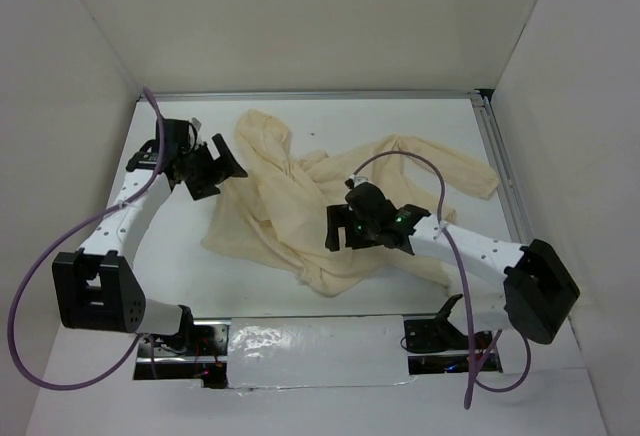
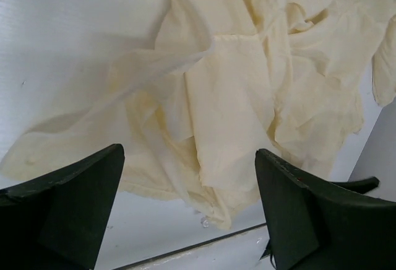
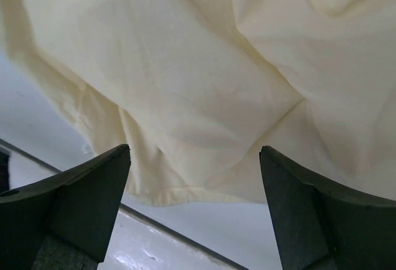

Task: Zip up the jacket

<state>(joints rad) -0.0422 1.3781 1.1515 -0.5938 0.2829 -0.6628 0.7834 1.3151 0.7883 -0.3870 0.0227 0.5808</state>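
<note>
The pale cream-yellow jacket (image 1: 290, 206) lies crumpled in the middle of the white table, one sleeve reaching right (image 1: 450, 166). My left gripper (image 1: 218, 168) is open and empty, hovering just left of the jacket; its wrist view shows the rumpled fabric (image 2: 235, 96) ahead, between the fingers. My right gripper (image 1: 340, 228) is open and empty, above the jacket's near part; its wrist view shows the fabric (image 3: 204, 65) and a hem edge (image 3: 185, 192) between the fingers. No zipper is clearly seen.
White walls enclose the table on three sides. A metal rail (image 1: 500, 166) runs along the right edge. A taped reflective strip (image 1: 320, 351) lies at the near edge between the arm bases. Purple cables (image 1: 40, 286) loop off both arms.
</note>
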